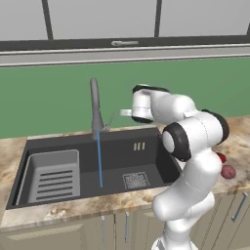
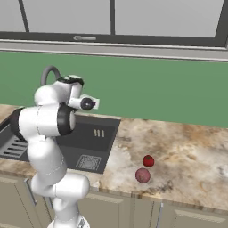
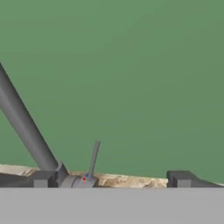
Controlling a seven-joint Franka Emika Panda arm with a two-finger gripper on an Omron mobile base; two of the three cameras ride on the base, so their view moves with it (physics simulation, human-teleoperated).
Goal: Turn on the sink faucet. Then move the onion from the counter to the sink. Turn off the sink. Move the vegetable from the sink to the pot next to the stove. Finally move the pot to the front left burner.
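Water runs in a thin blue stream (image 1: 99,158) from the tall grey sink faucet (image 1: 94,108) into the dark sink (image 1: 114,156). My gripper (image 1: 123,112) hovers open just right of the faucet's thin side lever (image 3: 92,159), with nothing between its fingers. In the hand view the gripper (image 3: 111,181) faces the green wall, and the faucet stem (image 3: 26,127) slants at the left. From the right base view the gripper (image 2: 93,103) is above the sink's (image 2: 95,142) back edge. The onion (image 2: 142,175), a dull reddish ball (image 1: 228,171), lies on the counter (image 2: 187,164) right of the sink.
A brighter red ball (image 2: 148,160) sits just behind the onion. A light grey slotted tray (image 1: 52,177) fills the basin's left half, and the drain grate (image 1: 135,180) lies at the front middle. The green wall (image 1: 49,97) rises behind the counter.
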